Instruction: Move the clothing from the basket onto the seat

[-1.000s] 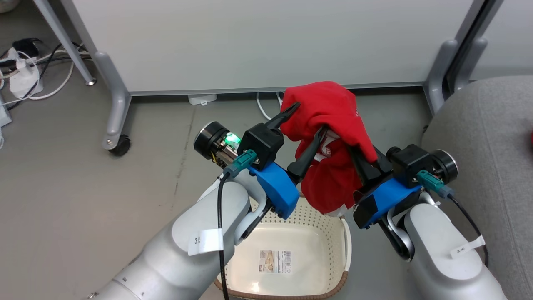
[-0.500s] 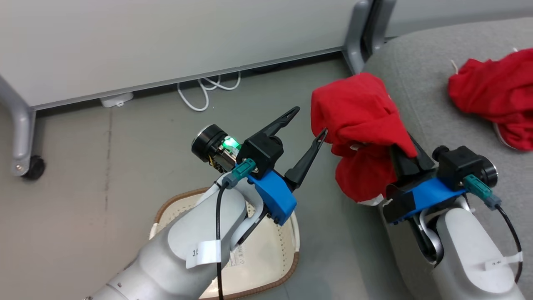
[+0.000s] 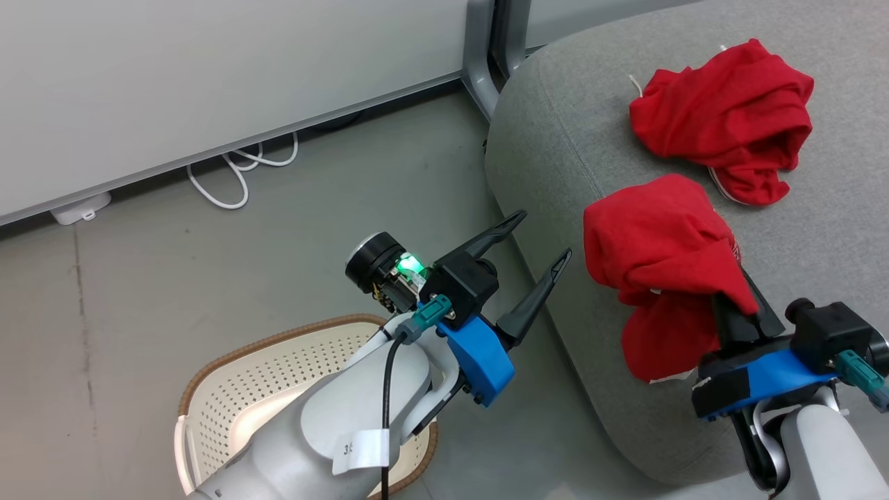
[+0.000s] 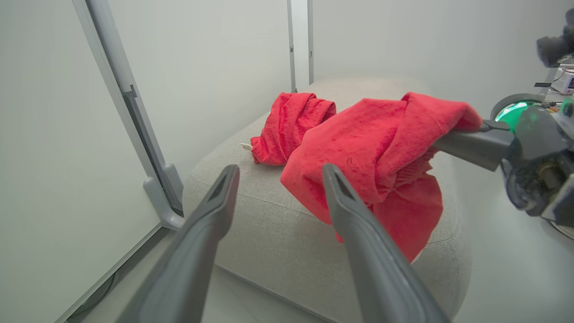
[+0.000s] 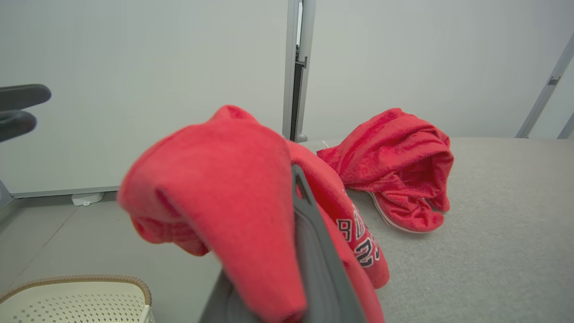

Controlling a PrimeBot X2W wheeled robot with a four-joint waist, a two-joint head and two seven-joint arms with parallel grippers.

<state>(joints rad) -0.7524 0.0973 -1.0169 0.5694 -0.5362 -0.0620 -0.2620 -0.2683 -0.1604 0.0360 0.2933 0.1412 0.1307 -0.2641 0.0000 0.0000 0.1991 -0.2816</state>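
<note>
Held garment: the held garment (image 3: pixel 660 278) hung bunched over the fingers of your right gripper (image 3: pixel 736 309), above the left part of the seat (image 3: pixel 555 139). Its long axis ran straight down, and white lettering showed on one fold in the right wrist view.
Right gripper: its fingers were drawn close together with the cloth pinched and draped over them. The fingertips were hidden under the red fabric.
Relation that mattered: the seat lay under and to the right of the garment, but the lowest fold hung near the seat's rounded left edge. You would likely have needed to go a little farther right before letting go, or the cloth could have slid to the floor (image 3: pixel 208 243).
Other garment: the other garment (image 3: pixel 722 118) lay crumpled on the seat, farther away and to the right, apart from the held one.
Left gripper: your left gripper (image 3: pixel 543 235) had its fingers spread apart and carried nothing, its fingertips over the seat's left edge. The right arm was the nearer one.
Basket: the basket (image 3: pixel 278 330) stood on the floor at near left, partly behind your left forearm.
</note>
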